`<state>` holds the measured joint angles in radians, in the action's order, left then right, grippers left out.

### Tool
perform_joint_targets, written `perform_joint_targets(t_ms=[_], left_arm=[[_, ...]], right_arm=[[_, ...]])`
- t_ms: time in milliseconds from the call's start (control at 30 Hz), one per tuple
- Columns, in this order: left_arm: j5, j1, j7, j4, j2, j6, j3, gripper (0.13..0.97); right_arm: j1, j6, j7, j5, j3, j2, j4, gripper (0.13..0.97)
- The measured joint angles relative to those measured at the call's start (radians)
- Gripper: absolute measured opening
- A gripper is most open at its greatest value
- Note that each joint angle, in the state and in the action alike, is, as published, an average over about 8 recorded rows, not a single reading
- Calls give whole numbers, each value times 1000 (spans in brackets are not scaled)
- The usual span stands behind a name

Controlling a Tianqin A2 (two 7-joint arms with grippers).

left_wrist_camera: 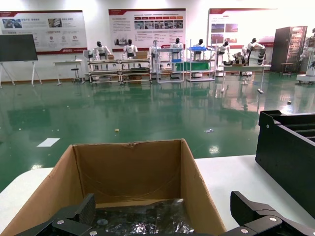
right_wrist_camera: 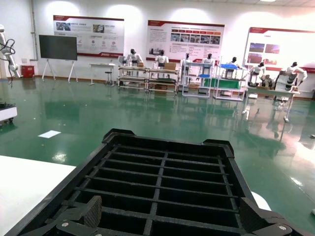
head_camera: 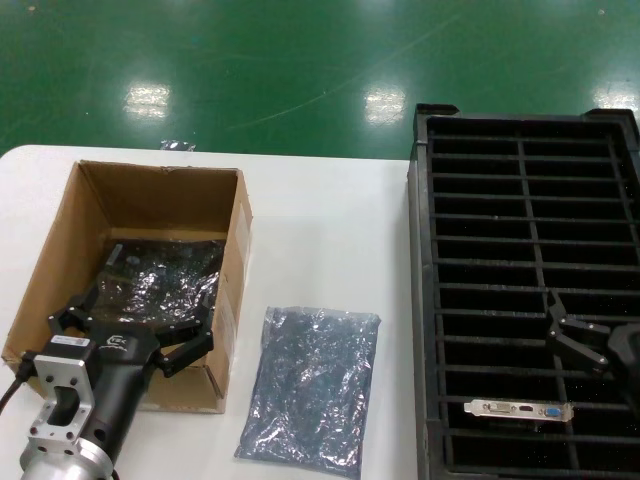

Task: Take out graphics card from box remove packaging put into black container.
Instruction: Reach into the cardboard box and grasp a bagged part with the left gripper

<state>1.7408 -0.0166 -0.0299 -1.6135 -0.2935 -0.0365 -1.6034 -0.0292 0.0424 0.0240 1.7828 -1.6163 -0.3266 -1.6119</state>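
Note:
The brown box (head_camera: 236, 250) stands at the table's left. Inside it lies a graphics card in its crinkly grey-blue packaging (head_camera: 160, 280), also seen in the left wrist view as a bagged card (left_wrist_camera: 142, 219). My left gripper (head_camera: 140, 315) hangs open over the box's near end, holding nothing. An empty flat bag (head_camera: 312, 385) lies on the table beside the box. A bare graphics card (head_camera: 520, 409) with a silver bracket sits in a near slot of the black container (head_camera: 418, 300). My right gripper (head_camera: 570, 335) hovers open above the container.
The white table's curved far edge runs behind the box, with green floor beyond it. In the left wrist view my left gripper (left_wrist_camera: 166, 206) is open over the box. The right wrist view has my right gripper (right_wrist_camera: 172, 210) over the container's ribs (right_wrist_camera: 162, 172).

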Motion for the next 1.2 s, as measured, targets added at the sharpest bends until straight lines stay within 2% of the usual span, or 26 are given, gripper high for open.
perform_joint_targets(t_ms=[333, 433, 533, 600, 667, 767, 867, 933, 1033, 1133, 1200], left_arm=[[-1, 0, 4, 0, 1, -4, 3, 966], [-4, -2, 21, -2, 1, -18, 15, 966], [-13, -15, 51, -8, -18, -45, 34, 966], [-26, -34, 72, -12, -48, -64, 44, 966], [-47, -63, 91, -9, -92, -85, 49, 966], [-98, -131, 110, 17, -182, -130, 38, 966], [-160, -223, 124, 74, -277, -203, 4, 966], [-207, -296, 130, 124, -337, -273, -35, 966], [-281, -406, 141, 205, -403, -393, -111, 966], [-361, -519, 160, 298, -434, -517, -200, 966], [-417, -595, 181, 371, -432, -587, -261, 966]], right_arm=[[0, 0, 0, 0, 0, 0, 0, 966], [0, 0, 0, 0, 0, 0, 0, 966], [0, 0, 0, 0, 0, 0, 0, 966], [0, 0, 0, 0, 0, 0, 0, 966], [0, 0, 0, 0, 0, 0, 0, 966], [0, 0, 0, 0, 0, 0, 0, 966], [0, 0, 0, 0, 0, 0, 0, 966], [0, 0, 0, 0, 0, 0, 0, 966], [0, 0, 0, 0, 0, 0, 0, 966], [0, 0, 0, 0, 0, 0, 0, 966], [0, 0, 0, 0, 0, 0, 0, 966]])
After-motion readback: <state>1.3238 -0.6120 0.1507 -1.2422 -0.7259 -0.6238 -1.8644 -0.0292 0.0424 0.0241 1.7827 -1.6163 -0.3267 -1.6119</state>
